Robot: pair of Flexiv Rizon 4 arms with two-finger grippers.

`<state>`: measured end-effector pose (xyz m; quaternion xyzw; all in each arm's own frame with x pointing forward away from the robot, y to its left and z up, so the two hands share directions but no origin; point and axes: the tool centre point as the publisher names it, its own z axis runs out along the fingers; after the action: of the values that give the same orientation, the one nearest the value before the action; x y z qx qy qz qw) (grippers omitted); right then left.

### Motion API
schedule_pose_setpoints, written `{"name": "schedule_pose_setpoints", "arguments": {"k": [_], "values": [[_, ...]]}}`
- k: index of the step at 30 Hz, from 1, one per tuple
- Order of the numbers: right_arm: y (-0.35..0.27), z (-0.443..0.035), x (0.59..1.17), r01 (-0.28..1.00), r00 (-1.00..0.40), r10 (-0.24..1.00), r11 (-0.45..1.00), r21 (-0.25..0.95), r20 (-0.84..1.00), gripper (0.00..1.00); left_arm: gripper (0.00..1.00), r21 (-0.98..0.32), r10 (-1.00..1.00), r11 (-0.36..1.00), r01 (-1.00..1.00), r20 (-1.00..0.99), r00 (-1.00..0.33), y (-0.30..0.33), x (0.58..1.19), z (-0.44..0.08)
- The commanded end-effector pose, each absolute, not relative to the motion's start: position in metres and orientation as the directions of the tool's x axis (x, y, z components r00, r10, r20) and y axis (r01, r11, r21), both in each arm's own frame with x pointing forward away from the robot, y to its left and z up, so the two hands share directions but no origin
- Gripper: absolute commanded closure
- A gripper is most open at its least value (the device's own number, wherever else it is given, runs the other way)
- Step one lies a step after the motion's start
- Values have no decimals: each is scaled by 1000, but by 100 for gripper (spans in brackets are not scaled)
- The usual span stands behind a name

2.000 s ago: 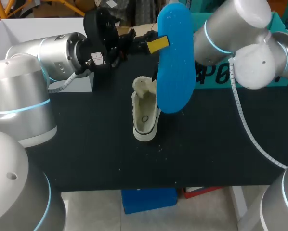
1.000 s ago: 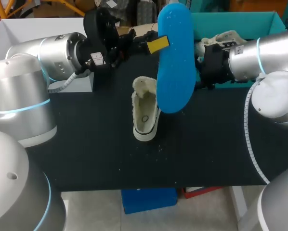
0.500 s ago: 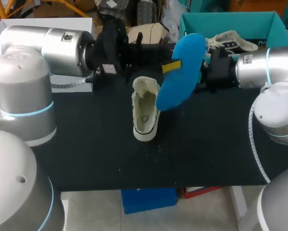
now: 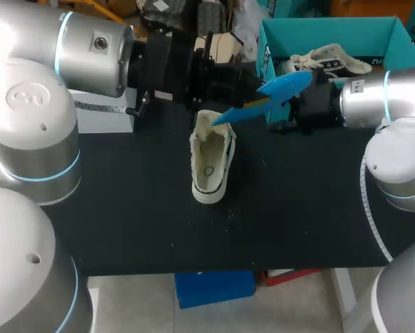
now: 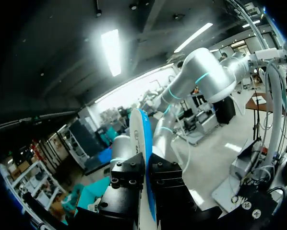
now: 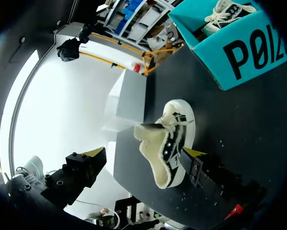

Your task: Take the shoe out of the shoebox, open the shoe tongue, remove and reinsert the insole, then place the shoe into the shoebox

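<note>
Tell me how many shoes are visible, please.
2. One shoe stands on the table below the blue insole; the other shoe lies in the teal shoebox. More may be hidden there.

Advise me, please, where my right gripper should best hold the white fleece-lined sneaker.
Probably the heel end: right gripper to pinch the white fleece-lined sneaker across its narrow sides from above. It stands upright, and the blue insole points at the tongue end.
</note>
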<state>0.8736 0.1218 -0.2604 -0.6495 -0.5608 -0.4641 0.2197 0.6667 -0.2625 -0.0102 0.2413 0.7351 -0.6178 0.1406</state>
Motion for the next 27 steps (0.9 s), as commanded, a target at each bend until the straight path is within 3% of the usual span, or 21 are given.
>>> {"name": "schedule_pose_setpoints", "arguments": {"k": [1,9,10,12,13,15,27], "values": [[122,-261,874,932,-60,523,-276,236,850,0,100,-570,190,153,807,-784,-591,-264,641,-30],[122,-261,874,932,-60,523,-276,236,850,0,100,-428,230,-189,884,-894,-384,-250,627,-86],[122,-261,874,932,-60,523,-276,236,850,0,100,-428,230,-189,884,-894,-384,-250,627,-86],[122,-261,874,932,-60,523,-276,236,850,0,85,-428,230,-189,884,-894,-384,-250,627,-86],[122,-261,874,932,-60,523,-276,236,850,0,83,-428,230,-189,884,-894,-384,-250,627,-86],[122,-261,874,932,-60,523,-276,236,850,0,100,-428,230,-189,884,-894,-384,-250,627,-86],[122,-261,874,932,-60,523,-276,236,850,0,100,-428,230,-189,884,-894,-384,-250,627,-86]]}}
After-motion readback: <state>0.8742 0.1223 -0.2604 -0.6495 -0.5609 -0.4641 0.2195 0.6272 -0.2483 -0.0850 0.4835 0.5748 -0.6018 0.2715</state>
